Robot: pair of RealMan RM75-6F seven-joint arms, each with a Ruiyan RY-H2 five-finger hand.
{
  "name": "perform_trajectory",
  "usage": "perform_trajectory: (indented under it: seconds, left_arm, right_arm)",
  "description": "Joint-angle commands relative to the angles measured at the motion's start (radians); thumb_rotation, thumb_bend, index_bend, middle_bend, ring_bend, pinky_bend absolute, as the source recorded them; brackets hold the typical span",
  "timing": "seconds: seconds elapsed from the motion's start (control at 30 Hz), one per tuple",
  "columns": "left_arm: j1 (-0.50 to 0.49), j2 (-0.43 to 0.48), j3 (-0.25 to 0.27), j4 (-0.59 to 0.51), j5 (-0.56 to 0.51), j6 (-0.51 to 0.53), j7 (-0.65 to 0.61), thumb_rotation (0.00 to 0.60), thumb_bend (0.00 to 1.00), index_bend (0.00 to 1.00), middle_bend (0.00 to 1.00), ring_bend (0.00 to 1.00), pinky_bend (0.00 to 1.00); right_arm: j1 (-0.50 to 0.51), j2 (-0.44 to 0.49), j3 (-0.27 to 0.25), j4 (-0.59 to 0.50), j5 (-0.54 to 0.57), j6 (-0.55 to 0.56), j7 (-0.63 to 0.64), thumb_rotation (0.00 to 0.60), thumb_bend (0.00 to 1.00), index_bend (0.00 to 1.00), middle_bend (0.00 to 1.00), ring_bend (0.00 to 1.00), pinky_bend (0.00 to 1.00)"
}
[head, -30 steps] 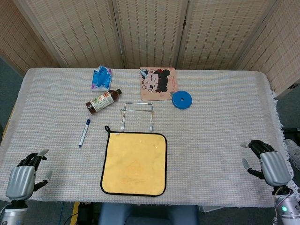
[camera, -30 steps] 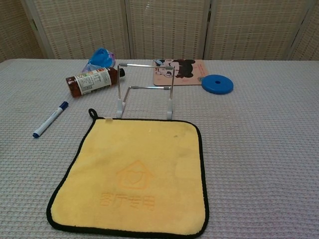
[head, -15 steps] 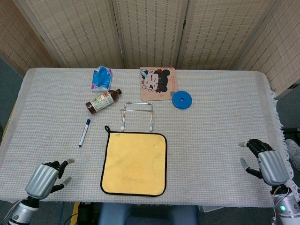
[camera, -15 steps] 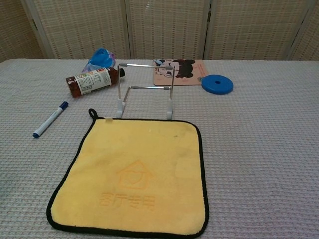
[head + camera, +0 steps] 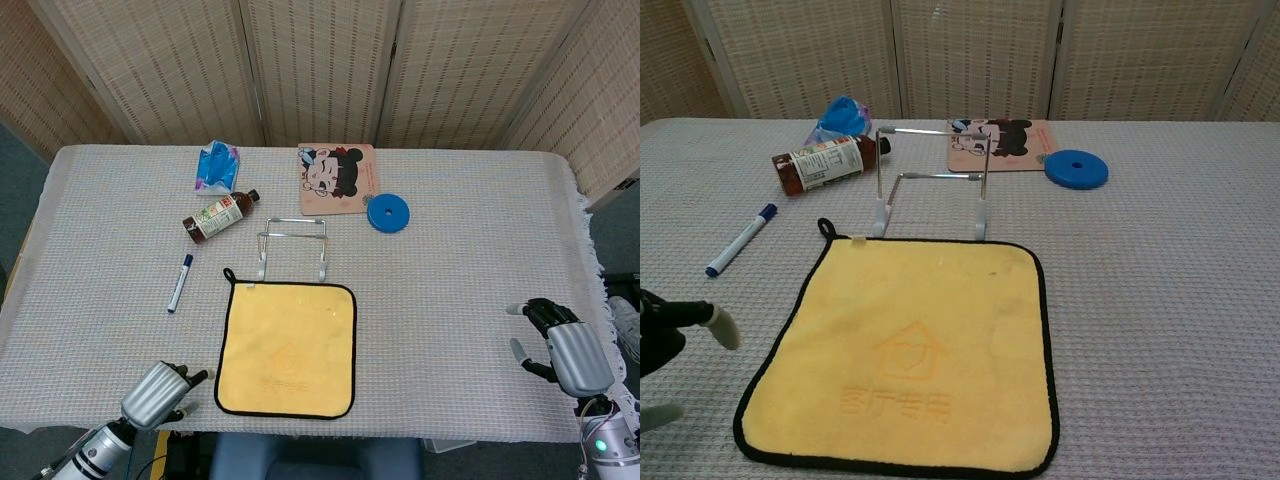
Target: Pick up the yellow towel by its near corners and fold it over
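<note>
From the head view, the yellow towel (image 5: 287,348) lies flat on the tabletop (image 5: 460,260) at its near middle, roughly square, its edges running square to the tabletop's edge, its black hanging loop at the far left corner. Just beyond its far edge stands a wire rack (image 5: 292,245). Left of the towel's far left corner lies a blue marker. Further off lie a brown bottle (image 5: 219,216) on its side, a blue crumpled packet (image 5: 217,166), a cartoon mat (image 5: 338,178) and a blue disc (image 5: 388,213). My left robot hand (image 5: 160,393) sits near the towel's near left corner, apart from it, fingers spread towards it and holding nothing. My right robot hand (image 5: 567,345) is well apart at the tabletop's right edge, fingers loosely apart, holding nothing; its wrist is cut off by the frame.

From the chest view, the towel (image 5: 910,350) fills the foreground, its house emblem and lettering upright towards me, its near edge just inside the frame. Only dark fingers (image 5: 685,318) of my left robot hand show at the left border, beside the towel's left edge without touching. My right robot hand is out of this view.
</note>
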Motion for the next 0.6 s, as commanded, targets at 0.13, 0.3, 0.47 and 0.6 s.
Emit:
perform_trajectory:
  seconds: [0.13, 0.3, 0.47, 0.6]
  left_arm:
    - [-0.012, -0.051, 0.017, 0.041, 0.002, -0.028, 0.022, 0.6, 0.29, 0.37, 0.87, 0.71, 0.87]
    - [-0.011, -0.085, 0.021, 0.066, -0.01, -0.035, 0.04, 0.6, 0.29, 0.36, 0.87, 0.71, 0.87]
    - [-0.013, -0.106, 0.022, 0.085, -0.023, -0.049, 0.076, 0.6, 0.29, 0.35, 0.87, 0.71, 0.87]
    - [-0.016, -0.117, 0.025, 0.092, -0.032, -0.059, 0.086, 0.6, 0.29, 0.34, 0.87, 0.71, 0.87]
  right_arm:
    - [-0.001, 0.0, 0.001, 0.001, 0.001, 0.002, 0.001, 0.6, 0.4, 0.32, 0.36, 0.27, 0.3]
    - [0.0, -0.002, 0.0, 0.004, 0.002, 0.0, 0.004, 0.6, 0.4, 0.32, 0.36, 0.27, 0.3]
    - [-0.003, -0.001, 0.0, 0.005, 0.002, 0.005, 0.005, 0.6, 0.4, 0.32, 0.36, 0.27, 0.3]
    - [-0.005, 0.0, -0.001, 0.007, 0.004, 0.006, 0.007, 0.6, 0.4, 0.32, 0.36, 0.27, 0.3]
